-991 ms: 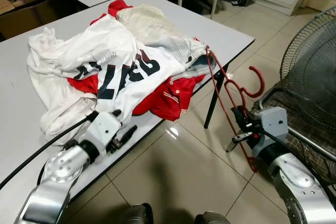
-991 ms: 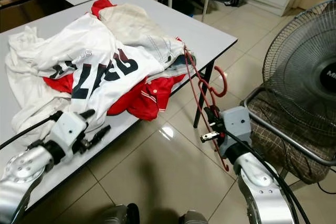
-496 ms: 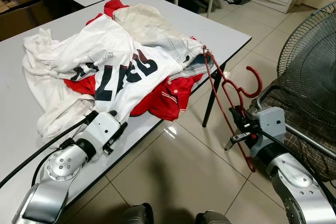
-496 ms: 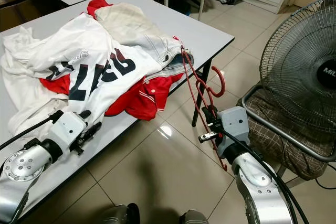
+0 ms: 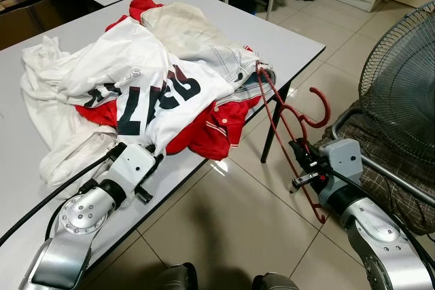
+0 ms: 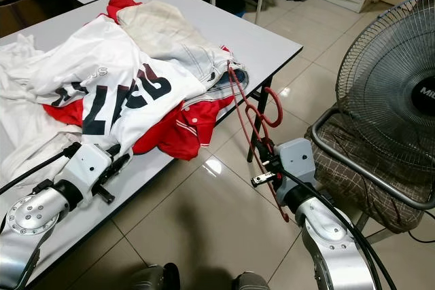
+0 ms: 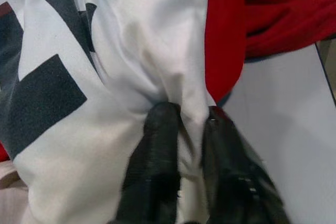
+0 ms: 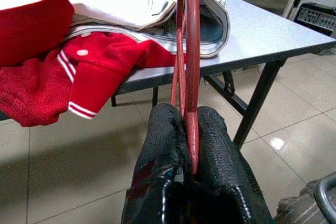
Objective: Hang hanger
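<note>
Two tools busy. My right tool (image 8: 186, 124) squeezes red hanger (image 5: 292, 117) beside worktop (image 5: 299, 42) edge. Left tool (image 7: 184, 129) pinches white shirt (image 5: 146, 76). I should keep hanger steady, hook up.

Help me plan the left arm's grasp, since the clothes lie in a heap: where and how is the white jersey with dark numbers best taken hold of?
Grip the white jersey with dark numbers at its loose lower hem, coming from the table's near edge. There the cloth bunches into a fold, which the left gripper already pinches, clear of the red garment.
</note>
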You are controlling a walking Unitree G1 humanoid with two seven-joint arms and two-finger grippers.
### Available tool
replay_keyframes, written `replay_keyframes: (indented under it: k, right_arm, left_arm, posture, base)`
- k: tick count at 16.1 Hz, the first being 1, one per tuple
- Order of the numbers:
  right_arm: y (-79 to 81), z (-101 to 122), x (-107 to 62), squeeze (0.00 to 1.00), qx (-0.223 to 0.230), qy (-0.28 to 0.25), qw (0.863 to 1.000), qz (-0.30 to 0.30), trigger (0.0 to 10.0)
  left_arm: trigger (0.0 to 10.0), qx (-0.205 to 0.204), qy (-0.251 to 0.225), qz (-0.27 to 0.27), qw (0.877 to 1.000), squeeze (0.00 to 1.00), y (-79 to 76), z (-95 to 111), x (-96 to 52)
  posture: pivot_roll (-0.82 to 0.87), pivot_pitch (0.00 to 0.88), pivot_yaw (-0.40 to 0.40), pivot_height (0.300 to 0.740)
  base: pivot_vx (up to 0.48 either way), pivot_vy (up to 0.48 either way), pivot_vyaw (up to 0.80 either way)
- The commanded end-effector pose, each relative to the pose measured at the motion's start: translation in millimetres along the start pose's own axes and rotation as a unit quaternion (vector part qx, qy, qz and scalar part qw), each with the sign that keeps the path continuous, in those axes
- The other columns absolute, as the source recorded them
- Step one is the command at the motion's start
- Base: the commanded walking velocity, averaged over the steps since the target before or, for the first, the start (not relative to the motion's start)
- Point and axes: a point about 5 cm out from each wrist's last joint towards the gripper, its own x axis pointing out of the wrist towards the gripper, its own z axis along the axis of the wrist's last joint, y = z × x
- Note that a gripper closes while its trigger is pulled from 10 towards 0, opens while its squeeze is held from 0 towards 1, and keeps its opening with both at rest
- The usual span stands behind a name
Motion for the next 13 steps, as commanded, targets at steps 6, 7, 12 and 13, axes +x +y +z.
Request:
replay_keyframes:
  k: [6, 7, 12, 13]
  right_arm:
    - [4.6, 7.7, 3.3, 0.0, -0.002, -0.024, 1.0, 0.016, 10.0]
    - [7.3, 7.6, 4.5, 0.0, -0.011, -0.016, 0.999, 0.031, 10.0]
    - [11.5, 18.7, 11.1, 0.0, 0.006, -0.039, 0.998, 0.043, 10.0]
    - [10.2, 18.9, 11.4, 0.0, 0.006, -0.04, 0.999, 0.036, 10.0]
  left_arm:
    - [0.0, -0.129, -0.146, 0.023, 0.981, 0.0, 29.8, 51.6, 2.5]
    - [0.0, -0.14, -0.178, 0.037, 0.973, 0.0, 43.3, 66.2, 5.7]
    - [0.0, -0.136, -0.302, 0.052, 0.942, 0.0, 102.4, 143.3, 30.0]
    - [0.0, -0.13, -0.307, 0.053, 0.941, 0.0, 106.8, 149.4, 32.9]
  posture:
    - [-0.1, 0.115, 0.027, 0.74]
    - [-0.1, 0.113, 0.026, 0.74]
    - [-0.1, 0.098, 0.029, 0.74]
    - [-0.1, 0.098, 0.029, 0.74]
  base:
    - [0.0, 0.0, 0.0]
    - [0.0, 0.0, 0.0]
    - [0.0, 0.0, 0.0]
    - [0.0, 0.0, 0.0]
